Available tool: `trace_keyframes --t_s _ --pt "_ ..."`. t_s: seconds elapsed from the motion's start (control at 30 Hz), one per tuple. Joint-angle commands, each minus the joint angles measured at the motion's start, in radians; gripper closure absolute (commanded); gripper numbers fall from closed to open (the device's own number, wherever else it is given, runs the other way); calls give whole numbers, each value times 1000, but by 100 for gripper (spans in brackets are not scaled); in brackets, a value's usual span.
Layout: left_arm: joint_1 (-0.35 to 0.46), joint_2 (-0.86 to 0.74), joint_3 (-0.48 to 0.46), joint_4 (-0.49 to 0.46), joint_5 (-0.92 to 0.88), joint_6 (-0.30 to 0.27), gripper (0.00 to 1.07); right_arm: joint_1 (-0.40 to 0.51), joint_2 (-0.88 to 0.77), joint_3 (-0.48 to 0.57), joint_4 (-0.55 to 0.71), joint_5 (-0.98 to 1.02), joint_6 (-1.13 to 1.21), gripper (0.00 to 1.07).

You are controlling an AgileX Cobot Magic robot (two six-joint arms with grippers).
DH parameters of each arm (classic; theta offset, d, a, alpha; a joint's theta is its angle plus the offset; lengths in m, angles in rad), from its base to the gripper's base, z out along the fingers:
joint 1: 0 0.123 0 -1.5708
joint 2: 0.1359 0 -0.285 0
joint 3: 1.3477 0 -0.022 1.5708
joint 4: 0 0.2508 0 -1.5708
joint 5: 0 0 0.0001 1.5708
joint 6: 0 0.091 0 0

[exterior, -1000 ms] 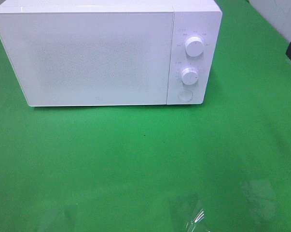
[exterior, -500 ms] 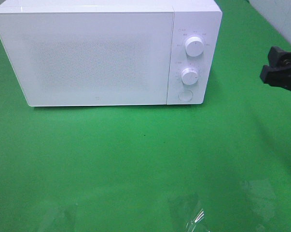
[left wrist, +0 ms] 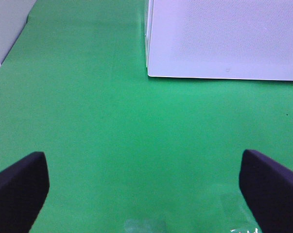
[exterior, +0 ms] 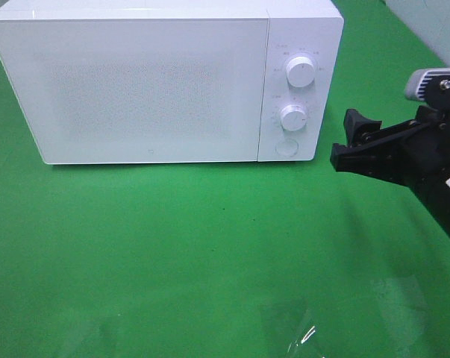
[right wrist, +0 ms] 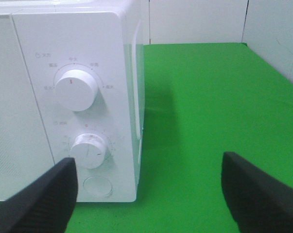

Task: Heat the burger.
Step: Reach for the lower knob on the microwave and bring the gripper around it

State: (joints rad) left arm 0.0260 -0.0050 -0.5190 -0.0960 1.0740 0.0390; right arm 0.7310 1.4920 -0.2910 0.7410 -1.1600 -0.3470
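Green cloth tabletop (exterior: 210,246), white wall behind. White microwave (exterior: 150,89) at the back, door shut, two knobs (exterior: 300,72) and a round btn (exterior: 286,147) on its R panel. R gripper (exterior: 342,142) hovers just beside that panel, fingers spread wide, nothing held. L gripper (left wrist: 142,156) high over bare cloth in front of the microwave, fingers released, empty. The burger isn't visible in any view; possibly inside, can't tell through the frosted door.

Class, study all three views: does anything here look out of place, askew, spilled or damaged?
Nothing spilled or damaged. The microwave sits level with its door shut. The one oddity: pale, shiny patches on the green cloth near the front edge, perhaps clear film or glare. No burger shows in any view.
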Motion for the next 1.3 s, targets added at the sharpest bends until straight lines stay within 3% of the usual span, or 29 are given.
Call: trace_keyframes --t_s 0.03,0.27,0.5,1.3 --pt "4 -22 2 -5 -5 -5 7 88 36 -38 102 -54 -54 31" --pt "4 -15 2 -5 -5 -5 7 171 127 -129 131 -40 -79 31" --pt "4 -15 2 -5 -5 -5 7 171 167 -187 127 25 -79 31" --pt "4 -16 2 -4 -5 -5 8 156 235 -198 127 29 -19 31"
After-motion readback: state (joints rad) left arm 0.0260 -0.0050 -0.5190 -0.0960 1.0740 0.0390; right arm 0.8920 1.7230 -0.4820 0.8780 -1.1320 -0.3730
